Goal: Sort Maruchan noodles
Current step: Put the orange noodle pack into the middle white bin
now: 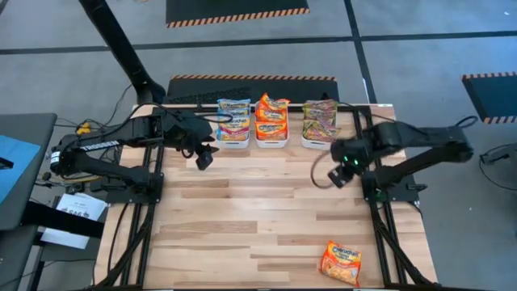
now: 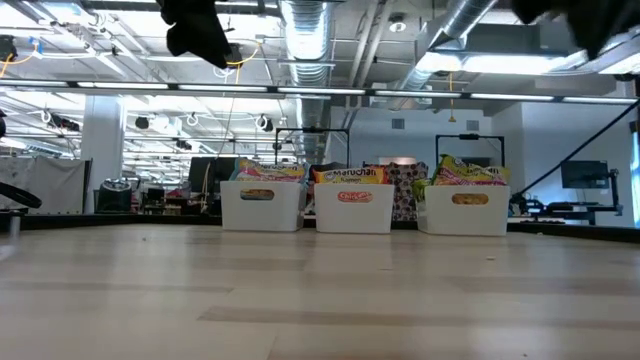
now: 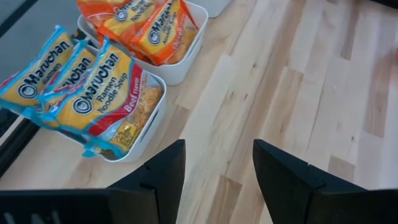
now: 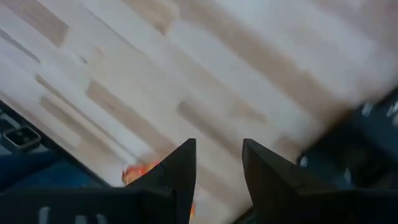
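Note:
Three white trays stand in a row at the table's far edge. The left tray holds pale yellow-blue Maruchan noodles, the middle tray orange-red ones, and the right tray green-yellow ones. One orange packet lies flat on the table near its front right corner. My left gripper hangs open above the table, just near of the left tray. My right gripper hangs open above the table's right side, near of the right tray. Nothing is between either pair of fingers.
A wide stretch of bare wooden table top lies between the trays and the front edge. The arms' dark frames run along both side edges. In the low view the trays stand side by side with small gaps between them.

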Robot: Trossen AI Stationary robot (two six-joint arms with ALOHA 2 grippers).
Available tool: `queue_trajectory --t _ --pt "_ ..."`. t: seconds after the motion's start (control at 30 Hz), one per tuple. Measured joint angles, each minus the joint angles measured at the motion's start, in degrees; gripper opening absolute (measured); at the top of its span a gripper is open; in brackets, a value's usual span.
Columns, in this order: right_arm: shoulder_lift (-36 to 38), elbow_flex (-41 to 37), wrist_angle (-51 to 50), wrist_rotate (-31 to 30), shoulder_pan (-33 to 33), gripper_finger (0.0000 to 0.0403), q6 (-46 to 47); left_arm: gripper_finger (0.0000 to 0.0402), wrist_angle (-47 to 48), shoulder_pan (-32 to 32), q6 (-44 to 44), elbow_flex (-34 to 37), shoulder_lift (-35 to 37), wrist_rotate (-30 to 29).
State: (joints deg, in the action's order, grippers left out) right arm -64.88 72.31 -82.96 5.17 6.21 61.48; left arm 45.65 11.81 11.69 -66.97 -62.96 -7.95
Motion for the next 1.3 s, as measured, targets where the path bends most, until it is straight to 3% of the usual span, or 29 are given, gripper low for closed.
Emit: queue_trajectory --t 0.27,0.57,0.7,1.3 --pt "0.9 -7.6 1.7 7.6 15.7 0.0206 20.8 0.0174 0.0 0.0 -1.2 0.0 0.0 1.6" --pt "-2.3 -13.2 15.6 9.9 28.6 0.0224 35.6 0.0174 0.0 -0.3 -2.2 0.0 0.0 1.6" --pt "-5.0 -15.9 22.0 9.9 32.0 0.0224 39.0 0.0174 0.0 -0.9 -2.2 0.0 0.0 1.6" --pt "-21.0 -16.1 31.6 11.0 40.8 0.0224 40.9 0.0174 -0.1 -2.5 1.5 0.0 0.0 1.6"
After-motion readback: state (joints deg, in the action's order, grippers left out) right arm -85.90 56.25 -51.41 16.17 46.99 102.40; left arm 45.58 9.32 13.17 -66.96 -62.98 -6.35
